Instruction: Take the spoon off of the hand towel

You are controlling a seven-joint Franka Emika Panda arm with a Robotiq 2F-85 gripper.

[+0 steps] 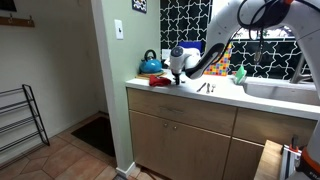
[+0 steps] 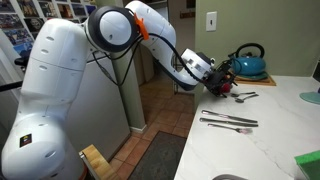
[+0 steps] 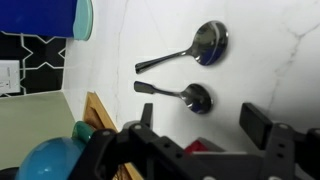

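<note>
Hovering spread over the rumpled red hand towel (image 3: 205, 146), the hand (image 3: 200, 140) should be centred on a shiny metal spoon (image 3: 178, 93) before closing.

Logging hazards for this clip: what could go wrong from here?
The open gripper hangs beside the round blue kettle; a swing could knock it.
The rumpled red hand towel shows right below it; closing low might snag cloth.
The nearer metal spoon lies close to a second spoon; grabbing one may shove the other.
</note>
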